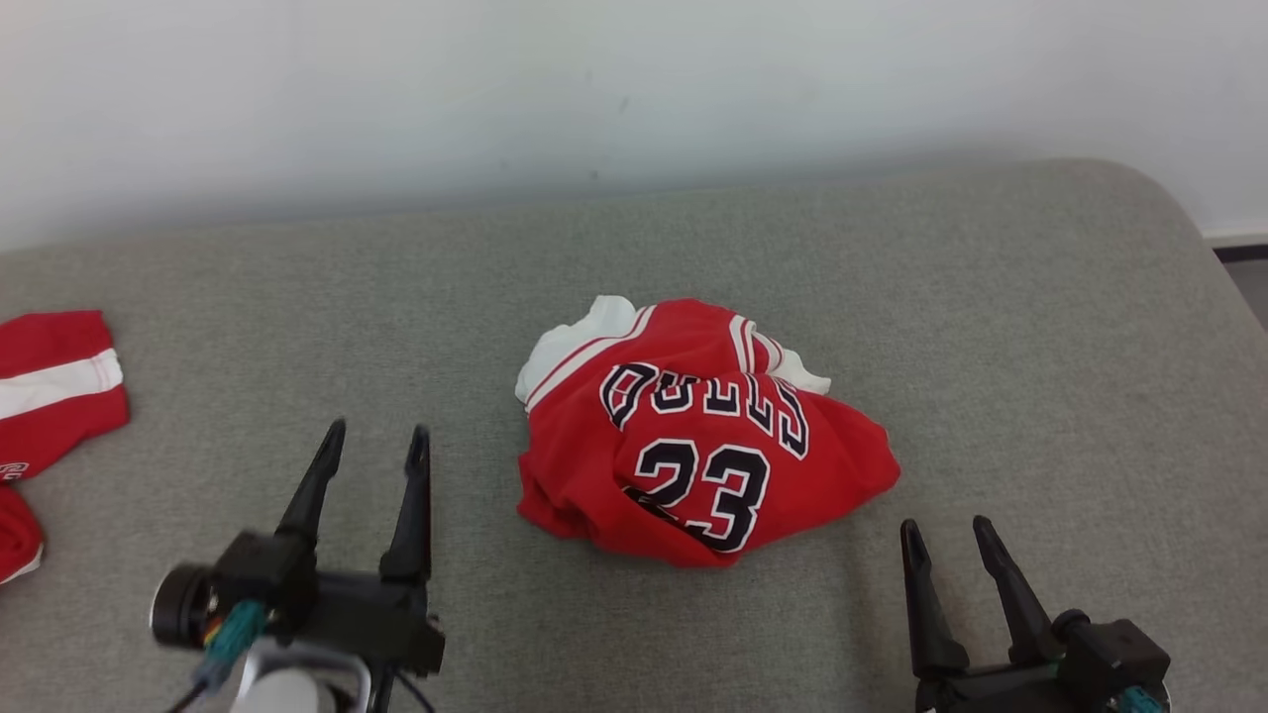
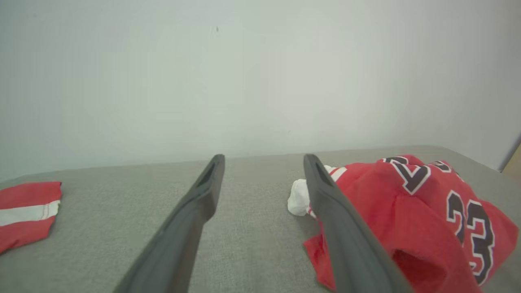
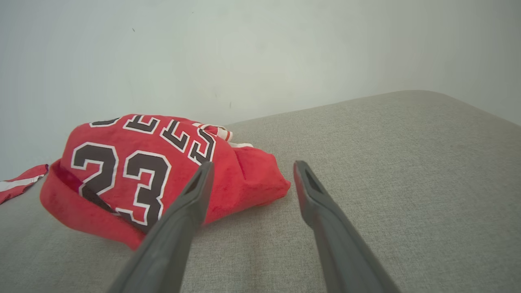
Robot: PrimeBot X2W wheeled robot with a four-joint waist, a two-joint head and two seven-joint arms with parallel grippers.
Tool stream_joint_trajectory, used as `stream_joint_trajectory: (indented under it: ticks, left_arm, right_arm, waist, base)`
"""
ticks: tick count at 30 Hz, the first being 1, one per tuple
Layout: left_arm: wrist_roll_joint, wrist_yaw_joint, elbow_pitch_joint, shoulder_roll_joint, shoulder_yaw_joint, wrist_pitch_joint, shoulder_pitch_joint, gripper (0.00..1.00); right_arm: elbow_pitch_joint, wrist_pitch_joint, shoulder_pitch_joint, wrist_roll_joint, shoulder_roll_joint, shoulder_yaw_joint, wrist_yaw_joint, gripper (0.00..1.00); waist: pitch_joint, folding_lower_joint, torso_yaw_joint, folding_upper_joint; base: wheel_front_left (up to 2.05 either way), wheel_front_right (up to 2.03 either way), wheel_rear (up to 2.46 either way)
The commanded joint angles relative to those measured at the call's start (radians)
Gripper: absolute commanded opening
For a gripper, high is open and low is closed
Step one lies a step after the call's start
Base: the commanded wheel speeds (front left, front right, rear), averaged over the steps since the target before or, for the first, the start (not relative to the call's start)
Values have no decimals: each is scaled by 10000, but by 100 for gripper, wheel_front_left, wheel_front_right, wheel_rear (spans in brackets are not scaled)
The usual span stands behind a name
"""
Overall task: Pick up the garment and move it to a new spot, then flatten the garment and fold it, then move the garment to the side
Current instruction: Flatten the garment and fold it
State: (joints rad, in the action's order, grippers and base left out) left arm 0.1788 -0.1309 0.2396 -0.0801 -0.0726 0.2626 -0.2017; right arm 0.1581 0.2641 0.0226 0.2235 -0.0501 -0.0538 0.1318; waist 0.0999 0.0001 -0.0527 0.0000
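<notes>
A red garment point(image 1: 693, 436) with black letters, the number 23 and white trim lies crumpled in a heap in the middle of the grey padded surface point(image 1: 991, 327). My left gripper point(image 1: 376, 441) hovers open to its left, nothing between the fingers. At the lower right my right gripper point(image 1: 946, 535) also stands open and empty, just below the heap's right corner. In the left wrist view the garment point(image 2: 427, 211) sits right of my left gripper point(image 2: 264, 162). In the right wrist view the garment point(image 3: 154, 171) lies left of my right gripper point(image 3: 252, 169).
Another red cloth with a white stripe point(image 1: 54, 386) lies at the surface's far left edge, also seen in the left wrist view as a red and white cloth point(image 2: 26, 211). A pale wall point(image 1: 594, 89) runs behind the surface. The surface's right end is rounded.
</notes>
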Motion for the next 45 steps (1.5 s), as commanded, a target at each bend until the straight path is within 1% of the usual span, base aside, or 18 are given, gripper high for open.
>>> stream_joint_trajectory:
  ticks: [1, 3, 9, 13, 15, 17, 18, 19, 21, 22, 26, 27, 29, 30, 34, 38, 42, 45]
  left_arm:
    - [145, 11, 365, -224, -324, 25, -617, 100]
    - [321, 11, 733, -404, -675, 25, -1296, 100]
    - [865, 11, 2747, -1130, -2253, 26, -3138, 100]
    - [1440, 12, 4170, -1454, -3150, 26, -4128, 100]
    - [1780, 12, 4940, -1557, -3618, -198, -4371, 100]
    - [2201, 14, 5511, -1652, -4010, -379, -4749, 100]
    - [2201, 14, 5511, -1652, -4010, -379, -4749, 100]
    - [2535, 14, 5979, -1694, -4449, -683, -4994, 100]
    - [3044, 14, 6313, -1712, -4767, -861, -5143, 100]
    - [3044, 14, 6313, -1712, -4767, -861, -5143, 100]
    - [3664, 14, 6684, -1839, -5565, -1202, -5305, 100]
    - [3770, 14, 6744, -1858, -5766, -1257, -5341, 77]
    - [4043, 14, 6827, -1887, -6072, -1243, -5401, 7]
    - [4128, 14, 6873, -1908, -6207, -1153, -5427, 0]
    - [4287, 14, 6947, -1855, -6604, -685, -5765, 0]
    - [4358, 14, 6852, -1584, -6769, -234, -6139, 0]
    - [4251, 125, 6549, -1305, -6560, -8, -6457, 0]
    - [4064, 431, 5689, -1221, -6092, 34, -6200, 0]
  right_arm:
    - [13, 14, -170, 95, -1, -45, -22, 100]
    - [21, 14, -300, 186, -6, -66, -22, 100]
    - [44, 14, -674, 530, -3, -97, -22, 100]
    - [85, 14, -792, 758, -1, -93, -22, 100]
    - [115, 12, -802, 866, 0, -77, -22, 100]
    - [140, 14, -803, 945, 0, -93, -22, 100]
    - [140, 14, -803, 945, 0, -93, -22, 100]
    - [159, 14, -777, 985, 0, -99, -22, 100]
    - [168, 14, -757, 1026, -1, -78, -22, 100]
    - [168, 14, -757, 1026, -1, -78, -22, 100]
    - [165, 12, -672, 1032, -1, -50, -22, 100]
    - [155, 14, -660, 1035, 0, -55, -22, 100]
    - [145, 12, -666, 999, -1, -74, -22, 100]
    - [164, 14, -668, 973, -1, -59, -22, 100]
    - [193, 14, -639, 890, -1, -7, -22, 100]
    - [197, 12, -491, 786, -1, 43, -22, 100]
    - [222, 14, -315, 686, -1, 134, -22, 100]
    - [198, 12, -144, 561, -4, 226, -22, 100]
  waist:
    - [354, -1, -329, 0]
    - [571, -1, -542, 0]
    - [1179, -1, -1335, 0]
    - [1374, -1, -1829, 0]
    - [1419, -1, -2007, 0]
    - [1443, -1, -2149, 0]
    - [1443, -1, -2149, 0]
    - [1429, -1, -2235, 0]
    - [1400, -1, -2279, 0]
    - [1400, -1, -2279, 0]
    - [1288, -1, -2244, 0]
    - [1262, -1, -2218, 0]
    - [1206, -1, -2155, 0]
    - [1168, -1, -2114, 0]
    - [1021, -1, -1953, 0]
    - [815, -1, -1729, 0]
    - [586, -1, -1401, 0]
    - [411, -1, -937, 0]
  base:
    - [0, 0, 0]
    - [0, 0, 0]
    - [0, 0, 0]
    - [0, 0, 0]
    - [0, 0, 0]
    - [0, 0, 0]
    - [0, 0, 0]
    - [0, 0, 0]
    - [0, 0, 0]
    - [0, 0, 0]
    - [0, 0, 0]
    - [0, 0, 0]
    - [0, 0, 0]
    - [0, 0, 0]
    - [0, 0, 0]
    - [0, 0, 0]
    - [0, 0, 0]
    - [0, 0, 0]
